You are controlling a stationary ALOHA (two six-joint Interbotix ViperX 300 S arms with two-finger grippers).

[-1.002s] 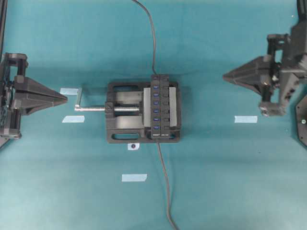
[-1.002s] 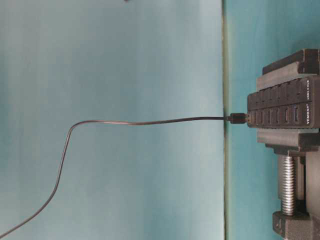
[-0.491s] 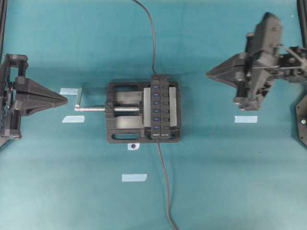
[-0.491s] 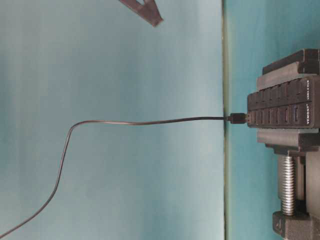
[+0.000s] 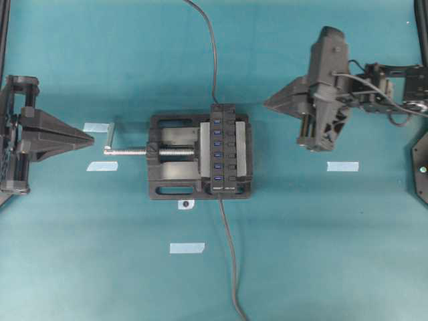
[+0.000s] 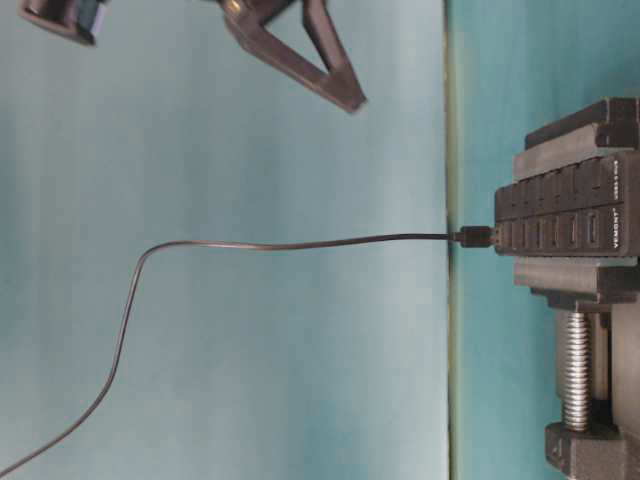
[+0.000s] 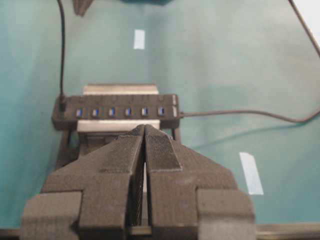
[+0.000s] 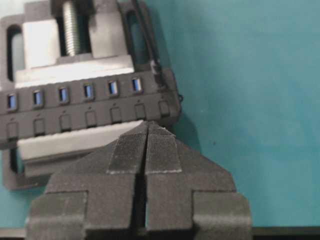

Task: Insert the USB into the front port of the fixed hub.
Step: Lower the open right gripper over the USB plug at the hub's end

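Observation:
The fixed hub (image 5: 228,148) is a long black bar with a row of blue ports, clamped in a black vise (image 5: 167,175). The USB (image 5: 215,102), a small black plug on a thin dark cable (image 5: 212,47), sits in the hub's end port on the far side; it also shows in the table-level view as the USB (image 6: 473,237) and in the wrist views as the USB (image 7: 62,104) and the USB (image 8: 156,68). My right gripper (image 5: 266,105) is shut and empty, raised right of the hub's far end. My left gripper (image 5: 91,138) is shut and empty, left of the vise.
The vise's silver screw handle (image 5: 111,137) sticks out toward my left gripper. A second cable (image 5: 231,254) leaves the hub's near end and runs off the front edge. Several pale tape strips (image 5: 342,166) lie on the teal table.
My right arm has swung in from the far right toward the hub's far end and now shows at the top of the table-level view. The left arm, hub and cable have not moved.

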